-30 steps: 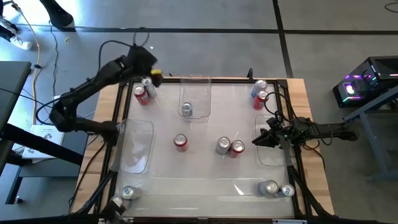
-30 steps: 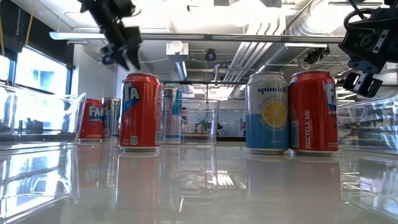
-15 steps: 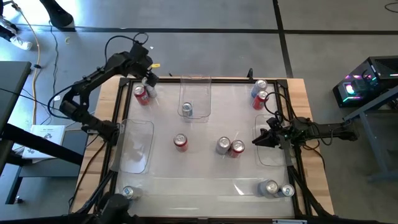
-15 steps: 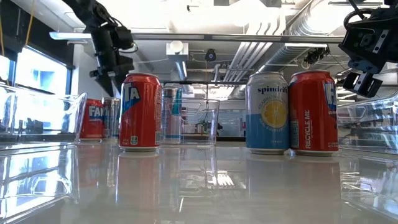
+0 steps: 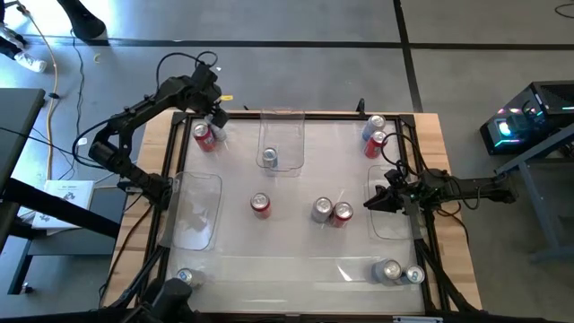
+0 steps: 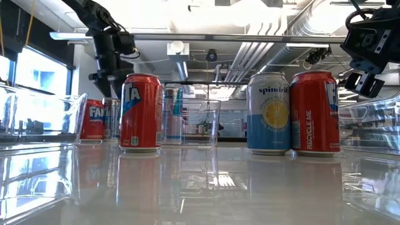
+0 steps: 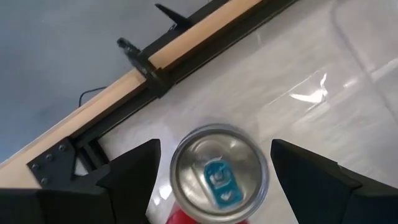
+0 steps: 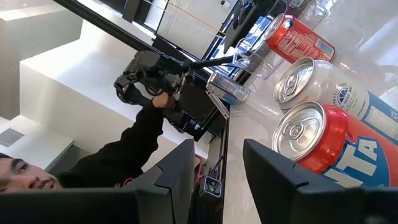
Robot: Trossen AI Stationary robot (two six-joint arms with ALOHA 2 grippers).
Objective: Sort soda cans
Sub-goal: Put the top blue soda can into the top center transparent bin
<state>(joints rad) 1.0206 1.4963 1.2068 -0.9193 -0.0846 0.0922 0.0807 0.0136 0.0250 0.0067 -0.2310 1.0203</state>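
Sorting is barely starting; one soda can (image 5: 269, 159) is sitting inside the far bin (image 5: 282, 117), the rest standing outside it on the table (image 5: 296, 251). The left end effector (image 7: 211, 163), spread wide, is straddling a silver-topped can (image 7: 219, 174) left of that bin; the right end effector (image 5: 372, 205), partly parted and empty, is waiting to its right.

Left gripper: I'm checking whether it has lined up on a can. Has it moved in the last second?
Yes. In the high view the left gripper has come down lower, ending over the silver can beside the red can.

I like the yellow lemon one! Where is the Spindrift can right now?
In the low view the Spindrift can stands upright right of centre, beside the red can on its right and apparently touching it.
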